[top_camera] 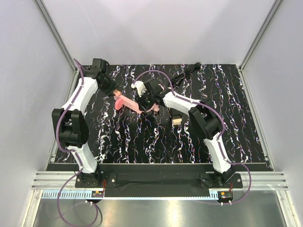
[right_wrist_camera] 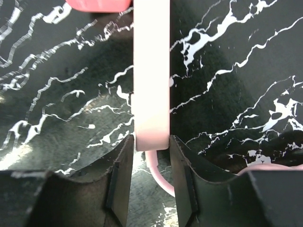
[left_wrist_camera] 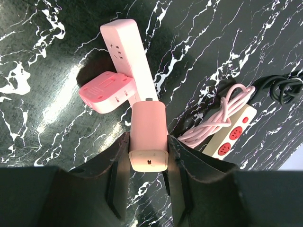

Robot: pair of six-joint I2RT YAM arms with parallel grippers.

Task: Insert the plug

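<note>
I read this as close to done, though I cannot prove it from here. The plug (left_wrist_camera: 106,90), a pink cube, sits touching the strip (left_wrist_camera: 129,52), on its socket side as far as I can tell. Both are left of the worktop's (top_camera: 227,132) middle, somewhat nearer its far edge than its near one. None of the plug's pins show, so I judge it in or nearly in, not certainly seated. My left gripper (left_wrist_camera: 148,138) pinches a darker pink block (left_wrist_camera: 148,120) that runs in line with the strip; I take it for the strip's end, so the strip is braced. My right gripper (right_wrist_camera: 151,140) is spread around a strip end where the cable (right_wrist_camera: 158,177) leaves it, pads just beside its sides. I see no squeeze there and it carries nothing. What I think is left: check that the plug sits flush, press it home if a gap shows, then let go with the left and draw both arms clear
</note>
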